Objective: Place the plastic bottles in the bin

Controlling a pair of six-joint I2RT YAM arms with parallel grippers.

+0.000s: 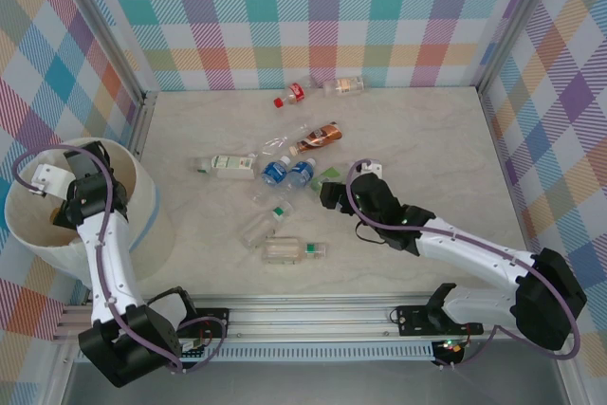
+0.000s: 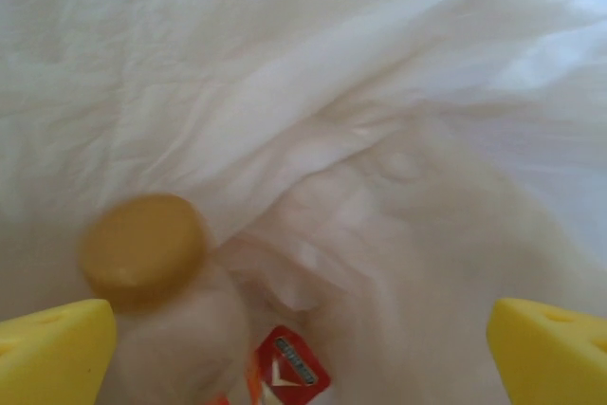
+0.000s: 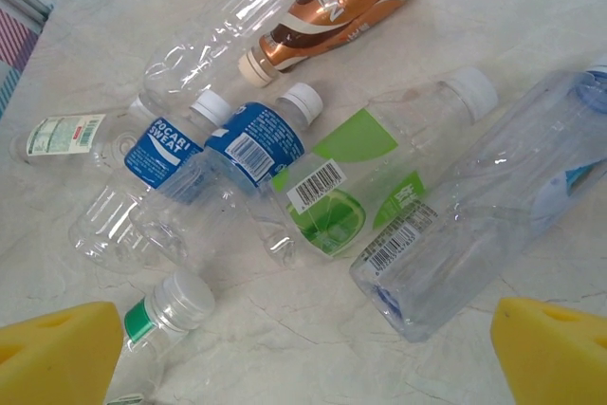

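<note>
The left claw [image 2: 303,358] is spread over the crinkled white liner [image 2: 285,64] of the round bin [image 1: 152,211], with a blurred orange-capped bottle [image 2: 142,248] beneath. The right claw [image 3: 303,358] is spread above clear ribbed plastic bottles [image 3: 228,21] on the marbled desk [image 3: 531,7].

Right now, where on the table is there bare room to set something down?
Bare tabletop stretches beyond the right arm to the right wall, and at back left between the bin and the red-capped bottle. The middle is crowded with plastic bottles.
</note>
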